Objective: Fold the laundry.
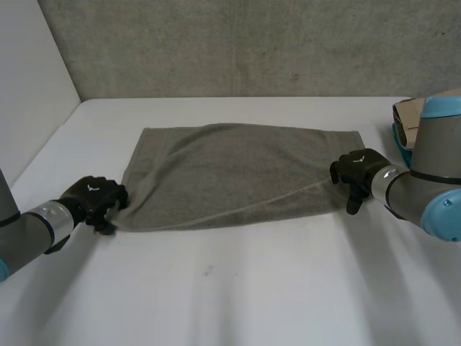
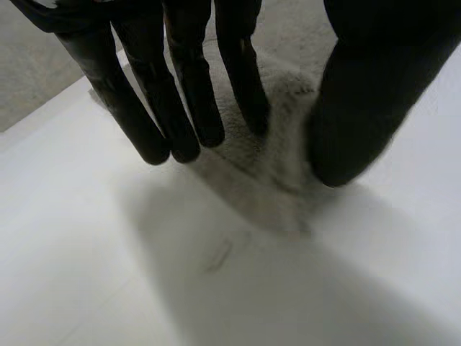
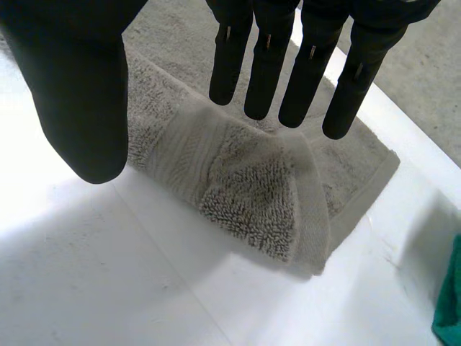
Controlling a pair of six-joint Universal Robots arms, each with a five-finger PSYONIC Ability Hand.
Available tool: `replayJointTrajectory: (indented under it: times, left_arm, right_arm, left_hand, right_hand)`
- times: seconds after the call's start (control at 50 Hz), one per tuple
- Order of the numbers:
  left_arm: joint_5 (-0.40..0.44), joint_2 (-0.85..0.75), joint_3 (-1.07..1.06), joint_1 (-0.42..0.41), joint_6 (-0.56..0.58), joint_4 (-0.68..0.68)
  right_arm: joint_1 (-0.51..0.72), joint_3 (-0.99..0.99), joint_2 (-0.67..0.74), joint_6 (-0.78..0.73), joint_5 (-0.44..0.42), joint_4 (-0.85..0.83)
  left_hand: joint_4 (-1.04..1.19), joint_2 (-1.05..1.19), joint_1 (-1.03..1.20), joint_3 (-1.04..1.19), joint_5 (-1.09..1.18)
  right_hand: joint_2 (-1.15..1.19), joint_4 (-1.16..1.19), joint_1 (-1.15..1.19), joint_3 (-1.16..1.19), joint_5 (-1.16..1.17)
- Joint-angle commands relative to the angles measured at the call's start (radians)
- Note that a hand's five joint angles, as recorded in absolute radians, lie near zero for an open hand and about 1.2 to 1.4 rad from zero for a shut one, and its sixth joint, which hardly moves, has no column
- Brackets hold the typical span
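A grey towel (image 1: pixel 238 176) lies folded and spread across the middle of the white table (image 1: pixel 252 288). My left hand (image 1: pixel 94 198) is at its near left corner, where the cloth is drawn to a point. In the left wrist view that corner of the towel (image 2: pixel 281 173) sits between the fingers (image 2: pixel 245 94) and the thumb, which pinch it. My right hand (image 1: pixel 356 173) is at the towel's near right corner. Seen from the right wrist, its fingers (image 3: pixel 266 58) are straight and spread just above the towel (image 3: pixel 245 180), whose corner is turned over there.
A tan object (image 1: pixel 407 119) with something teal (image 3: pixel 450 303) beside it lies at the table's right edge, behind my right arm. A grey wall runs along the back and a white wall along the left.
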Motion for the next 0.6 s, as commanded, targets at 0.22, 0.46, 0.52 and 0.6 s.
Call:
replayJointTrajectory:
  times: [0.22, 0.46, 0.52, 0.6]
  left_arm:
    - [-0.030, 0.159, -0.047, -0.051, -0.035, 0.107]
    - [-0.047, 0.197, -0.020, -0.054, -0.044, 0.118]
    - [-0.052, 0.199, -0.012, -0.059, -0.049, 0.115]
    - [-0.052, 0.199, -0.002, -0.068, -0.052, 0.113]
  right_arm:
    - [-0.027, -0.275, 0.135, -0.094, -0.035, 0.047]
    - [-0.023, -0.530, 0.322, -0.147, -0.041, 0.143]
    - [-0.026, -0.582, 0.360, -0.147, -0.043, 0.171]
    - [-0.027, -0.635, 0.399, -0.148, -0.046, 0.203]
  left_hand:
    - [0.620, 0.621, 0.589, 0.623, 0.624]
    - [0.620, 0.621, 0.589, 0.623, 0.624]
    - [0.620, 0.621, 0.589, 0.623, 0.624]
    - [0.620, 0.621, 0.589, 0.623, 0.624]
  right_hand:
    - [0.051, 0.046, 0.052, 0.044, 0.038]
    - [0.054, 0.049, 0.055, 0.047, 0.041]
    - [0.054, 0.049, 0.055, 0.047, 0.041]
    - [0.054, 0.049, 0.055, 0.047, 0.041]
